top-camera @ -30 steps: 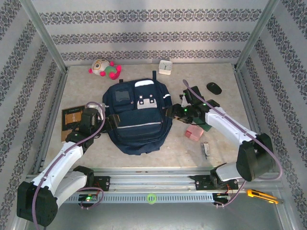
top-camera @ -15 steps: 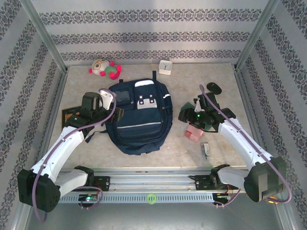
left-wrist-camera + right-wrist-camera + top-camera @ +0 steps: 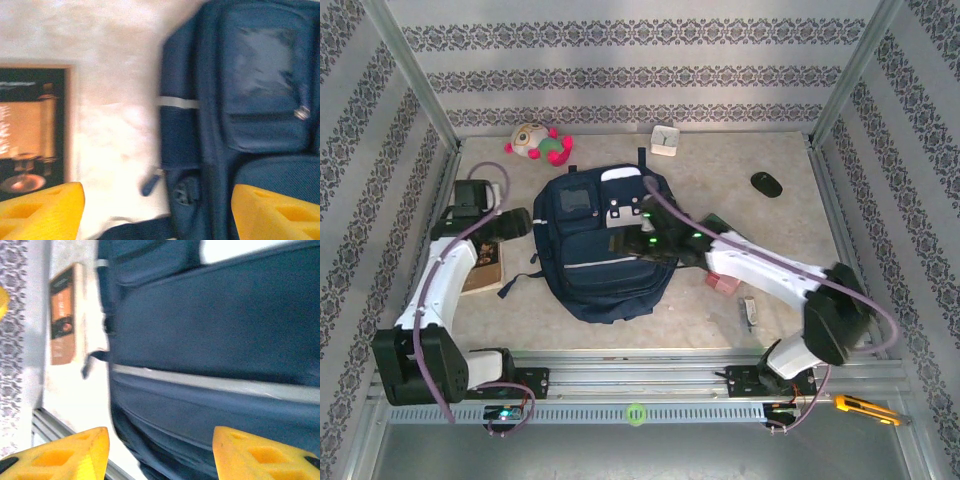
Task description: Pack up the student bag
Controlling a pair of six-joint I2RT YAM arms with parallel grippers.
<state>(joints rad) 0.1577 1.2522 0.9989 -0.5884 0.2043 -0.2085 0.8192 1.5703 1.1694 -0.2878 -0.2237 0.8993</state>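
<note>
Student bag (image 3: 610,255) lies flat mid table (image 3: 720,175), front up, centre covered by R arm (image 3: 760,265). Right gripper (image 3: 160,435) hovers over bag front, jaws apart, nothing btwn; view blurred. Left gripper (image 3: 157,194) sits over gap btwn book (image 3: 485,272) and bag, jaws wide, fingers cut off at the bottom edge. Book partly under L arm (image 3: 445,270). Pink box (image 3: 725,281) half hidden behind R arm.

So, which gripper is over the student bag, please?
The right gripper, above the student bag's front; the left gripper hovers off its side, by the book.
</note>
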